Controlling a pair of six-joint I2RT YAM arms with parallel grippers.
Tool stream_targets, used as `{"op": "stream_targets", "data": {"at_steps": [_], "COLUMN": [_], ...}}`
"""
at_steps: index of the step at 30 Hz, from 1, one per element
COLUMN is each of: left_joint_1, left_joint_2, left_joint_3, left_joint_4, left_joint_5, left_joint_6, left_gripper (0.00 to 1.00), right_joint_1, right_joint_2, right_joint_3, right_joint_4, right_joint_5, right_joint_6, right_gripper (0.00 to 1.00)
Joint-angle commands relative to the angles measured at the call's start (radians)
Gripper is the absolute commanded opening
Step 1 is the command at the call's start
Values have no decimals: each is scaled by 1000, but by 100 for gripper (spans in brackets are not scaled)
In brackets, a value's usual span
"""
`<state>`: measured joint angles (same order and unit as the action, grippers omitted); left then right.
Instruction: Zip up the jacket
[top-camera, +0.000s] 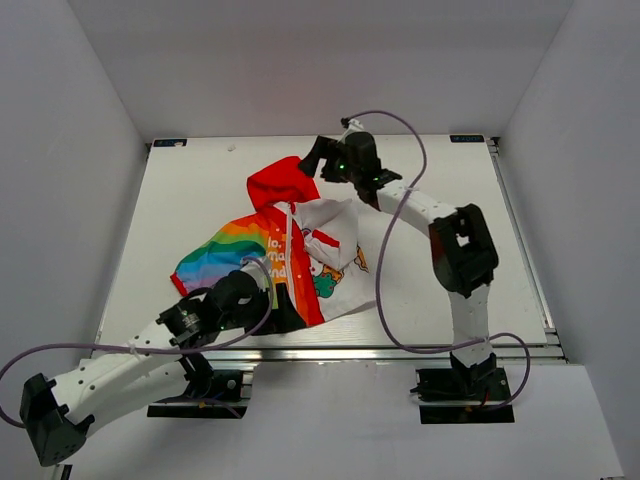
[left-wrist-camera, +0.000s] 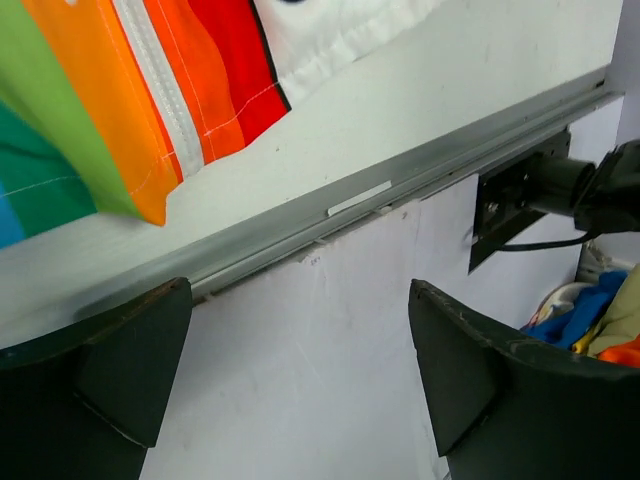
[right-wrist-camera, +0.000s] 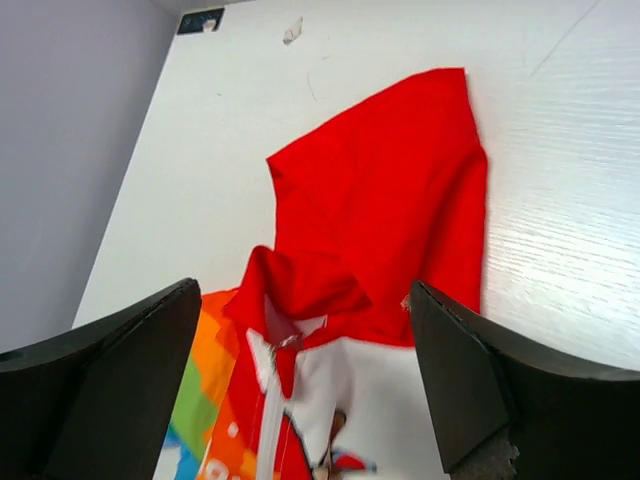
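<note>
Your left gripper (left-wrist-camera: 298, 300) gapes empty at the near edge; your right gripper (right-wrist-camera: 303, 290), equally open, hovers over the jacket (top-camera: 290, 255).

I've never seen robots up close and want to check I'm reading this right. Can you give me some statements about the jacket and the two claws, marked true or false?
1. The hood of the jacket is red. True.
2. The right gripper is shut on the hood. False: it is open over the hood, gripping nothing.
3. The left gripper is open near the jacket's bottom hem. True.
4. The jacket hangs off the table. False: it lies on the table.
</note>
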<state>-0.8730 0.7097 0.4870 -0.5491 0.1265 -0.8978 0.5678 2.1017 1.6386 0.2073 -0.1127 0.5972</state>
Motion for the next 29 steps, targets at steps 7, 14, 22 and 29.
{"op": "stream_targets", "data": {"at_steps": [7, 14, 22, 29], "left_joint_1": [-1, 275, 637, 640], "left_joint_2": [135, 390, 324, 249], "left_joint_3": [356, 567, 510, 480], "left_joint_4": [-350, -299, -212, -210], "left_joint_5": [-445, -599, -475, -518], "left_joint_6": [-9, 115, 149, 125], "left_gripper": [98, 98, 98, 98], "right_joint_1": [-23, -39, -39, -39], "right_joint_2": [-483, -750, -1005, -1169], "right_joint_3": [-284, -489, -778, -956], "right_joint_4": [-280, -563, -583, -407], "right_joint_5": [194, 476, 558, 575], "right_joint_6": [-62, -90, -7, 3], "right_gripper": [89, 90, 89, 89]}}
